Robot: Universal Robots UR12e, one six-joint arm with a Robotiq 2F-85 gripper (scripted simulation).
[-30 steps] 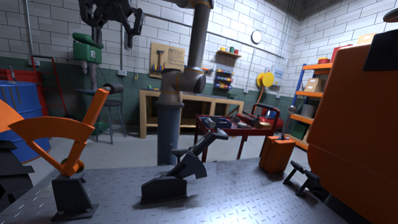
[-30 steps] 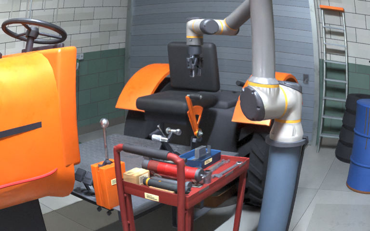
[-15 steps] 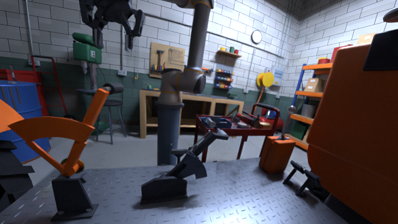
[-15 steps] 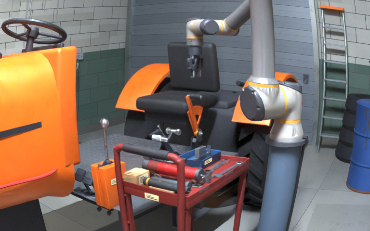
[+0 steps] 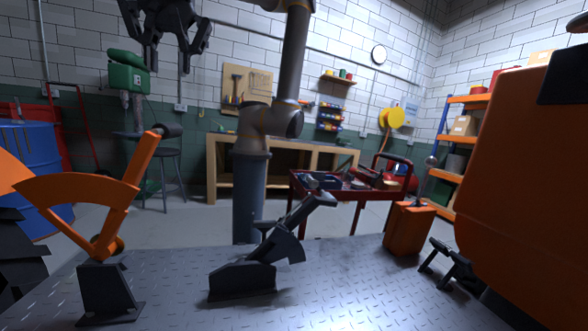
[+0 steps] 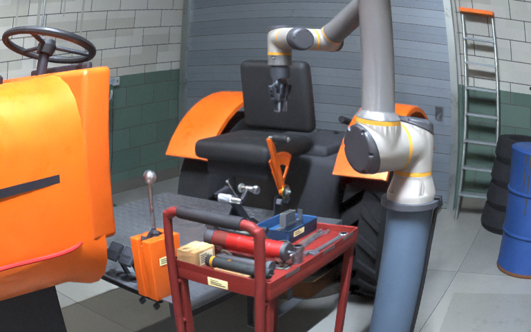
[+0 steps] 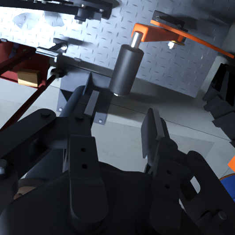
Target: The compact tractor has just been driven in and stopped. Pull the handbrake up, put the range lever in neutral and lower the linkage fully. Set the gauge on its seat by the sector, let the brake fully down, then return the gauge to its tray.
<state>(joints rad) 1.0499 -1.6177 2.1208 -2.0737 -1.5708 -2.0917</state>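
Note:
The grey gauge (image 6: pixel 288 217) is partly hidden inside its blue tray (image 6: pixel 288 227) on the red cart. The black handbrake lever (image 5: pixel 301 212) stands raised at a slant on its bracket in the middle of the tread-plate deck. The range lever (image 5: pixel 425 181), with a chrome ball knob, rises from its orange box (image 5: pixel 408 227) to the right. On the left the orange linkage lever (image 5: pixel 139 158) leans up from its orange sector (image 5: pixel 78 189), and its black cylindrical grip (image 7: pixel 126 69) lies just below my fingers. My gripper (image 5: pixel 167 53) hangs high above that grip, open and empty.
The tractor seat (image 6: pixel 270 117) stands right behind the gripper, with orange fenders at either side. The red tool cart (image 6: pixel 258 250) fronts the deck beside the arm's grey pedestal (image 6: pixel 399 266). The orange hood (image 5: pixel 528 193) closes off the right, with black pedals (image 5: pixel 448 266) at its foot.

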